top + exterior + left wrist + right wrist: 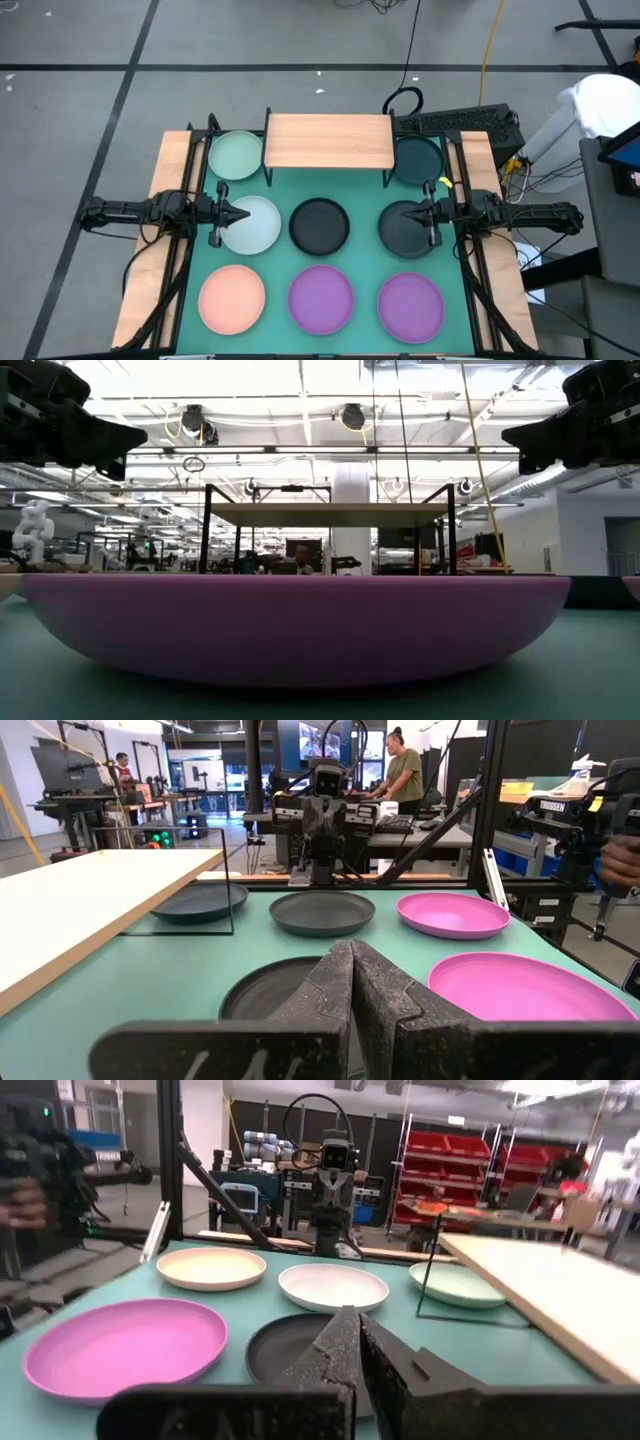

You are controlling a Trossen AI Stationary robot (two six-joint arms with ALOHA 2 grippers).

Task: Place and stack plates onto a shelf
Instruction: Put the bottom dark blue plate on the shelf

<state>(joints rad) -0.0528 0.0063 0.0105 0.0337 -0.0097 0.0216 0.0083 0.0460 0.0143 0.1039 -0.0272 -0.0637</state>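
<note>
No label or writing on the plates or the shelf (328, 140) can be read from here. The shelf stands bare at the far middle of the green mat (365, 245), its wooden top resting on thin black legs.

The left gripper (243, 213) hangs over the left edge of the pale white-blue plate (258, 228), fingers pressed together and holding nothing. The right gripper (409, 213) mirrors it above the black plate (405, 232) on the right side, also closed tight and empty. Both point inward toward the middle black plate (319, 224), which lies between them, apart from both.

The mint green plate (235, 154) sits just left of the shelf, and a dark teal plate (418, 160) just right of it, partly tucked under the shelf's end. Along the near row lie the pink plate (232, 298), the middle purple plate (321, 297) and the right purple plate (411, 305).

From table height the middle purple plate fills nearly the whole width and hides most of the other plates; only the shelf rises behind it. People in the room beyond are too small to make out well.
</note>
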